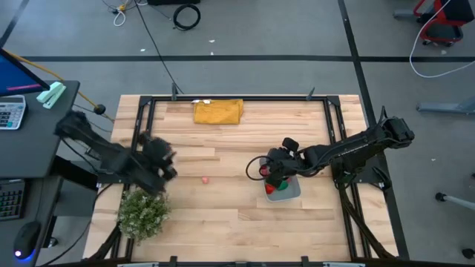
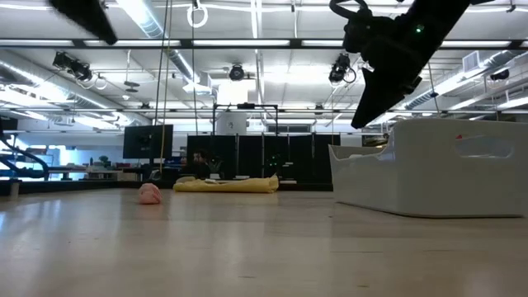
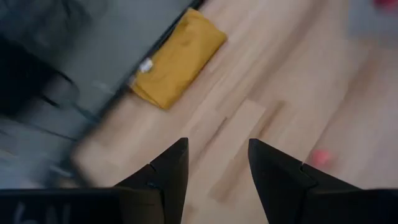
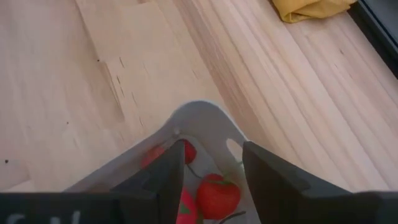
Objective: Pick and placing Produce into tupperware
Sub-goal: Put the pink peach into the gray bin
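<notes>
The pale blue-grey tupperware (image 1: 291, 190) sits on the table right of centre and holds red and green produce pieces (image 1: 276, 188). In the right wrist view, red pieces (image 4: 217, 196) lie inside its rim (image 4: 199, 115). My right gripper (image 4: 211, 168) hovers open just above the container's left end (image 1: 273, 169), holding nothing. One pink piece (image 1: 205, 179) lies alone on the wood left of the container; it also shows in the low view (image 2: 149, 193) and the left wrist view (image 3: 320, 157). My left gripper (image 3: 217, 155) is open and raised over the table's left side (image 1: 167, 159).
A mustard-yellow folded cloth (image 1: 218, 111) lies at the table's far edge. A bushy pale-green plant (image 1: 143, 213) stands at the near left, right under my left arm. Bare wood stretches between the pink piece and the container. A black frame (image 1: 335, 141) borders the table.
</notes>
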Motion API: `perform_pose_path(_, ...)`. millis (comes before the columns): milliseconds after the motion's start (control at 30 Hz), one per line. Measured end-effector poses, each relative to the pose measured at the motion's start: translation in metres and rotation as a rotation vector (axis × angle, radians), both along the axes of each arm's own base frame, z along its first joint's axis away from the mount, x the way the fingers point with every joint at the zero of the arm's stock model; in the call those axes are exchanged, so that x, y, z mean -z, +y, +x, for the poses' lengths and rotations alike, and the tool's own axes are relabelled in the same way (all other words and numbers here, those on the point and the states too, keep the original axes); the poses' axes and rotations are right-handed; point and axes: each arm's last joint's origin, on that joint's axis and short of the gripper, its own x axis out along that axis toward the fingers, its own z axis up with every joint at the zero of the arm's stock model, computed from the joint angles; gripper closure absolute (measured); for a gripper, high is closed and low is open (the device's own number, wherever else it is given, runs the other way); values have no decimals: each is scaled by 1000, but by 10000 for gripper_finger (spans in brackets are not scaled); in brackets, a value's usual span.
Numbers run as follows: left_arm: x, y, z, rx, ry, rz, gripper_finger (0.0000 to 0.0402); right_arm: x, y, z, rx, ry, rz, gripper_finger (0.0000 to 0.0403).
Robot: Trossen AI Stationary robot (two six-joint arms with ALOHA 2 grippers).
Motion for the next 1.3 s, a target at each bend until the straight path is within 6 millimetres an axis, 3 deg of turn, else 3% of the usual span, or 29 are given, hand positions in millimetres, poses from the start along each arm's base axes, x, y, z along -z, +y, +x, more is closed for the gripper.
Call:
perform_pose_path(67,21,12,-22,-70,-175,-121,230,0,-1,0,0,1,-2,232)
perform_pose_path(167,63,17,-34,-70,-369,-280,230,0,-4,1,13,-1,0,232)
perform_pose_path(267,97,10,-27,52,-508,-355,230,0,-7,1,28,-1,0,232)
perform_pose_path(400,130,0,-15,261,-602,-307,230,0,-12,2,54,-10,8,232)
perform_pose_path(567,151,2,-9,200,-684,-352,230,0,-13,3,91,-31,29,232)
perform_pose_path(667,162,3,-4,91,-692,-421,230,0,-13,3,98,-35,34,232)
perform_pose_path(833,170,3,10,73,-601,-334,230,0,-13,3,97,-36,34,232)
perform_pose_path(967,163,5,28,127,-511,-269,230,-1,-13,3,97,-38,35,232)
perform_pose_path(1167,155,9,55,207,-347,-389,230,-1,-13,3,97,-38,34,232)
perform_pose_path(1300,162,12,67,187,-177,-409,230,-1,-13,3,96,-38,34,232)
